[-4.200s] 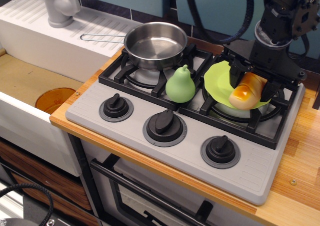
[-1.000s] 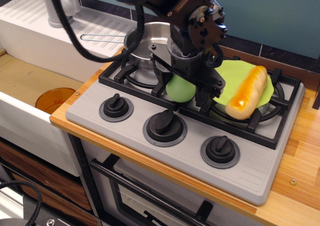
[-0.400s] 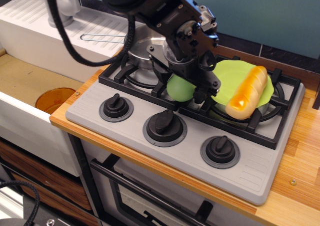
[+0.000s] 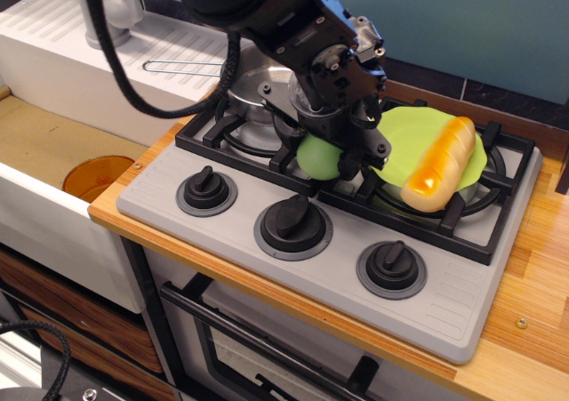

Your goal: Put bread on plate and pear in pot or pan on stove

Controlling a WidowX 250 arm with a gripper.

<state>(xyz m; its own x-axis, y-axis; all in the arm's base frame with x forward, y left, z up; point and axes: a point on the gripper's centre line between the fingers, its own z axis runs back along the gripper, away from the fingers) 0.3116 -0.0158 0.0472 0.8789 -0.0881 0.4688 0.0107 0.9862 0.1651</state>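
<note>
The light-green pear [image 4: 316, 158] stands on the grate between the left and right burners of the grey stove [image 4: 444, 303]. My gripper [image 4: 327, 159] comes down over it, with its black fingers [image 4: 352, 164] closed against the pear's sides. The golden bread [image 4: 438, 164] lies across the lime-green plate [image 4: 409, 132] on the right burner. The steel pot [image 4: 252, 83] sits on the left burner, largely hidden behind my arm. Its wire handle [image 4: 182, 66] points left.
A white sink [image 4: 53, 143] with an orange disc [image 4: 96, 177] in it lies to the left, with a grey faucet [image 4: 107, 10] and a drainboard behind it. Three black knobs [image 4: 293, 219] line the stove's front. Wooden counter [image 4: 533, 276] lies at the right.
Earlier the gripper was at the plate with the bread. It has moved left over the pear, and in the last second its fingers have closed in on the pear.
</note>
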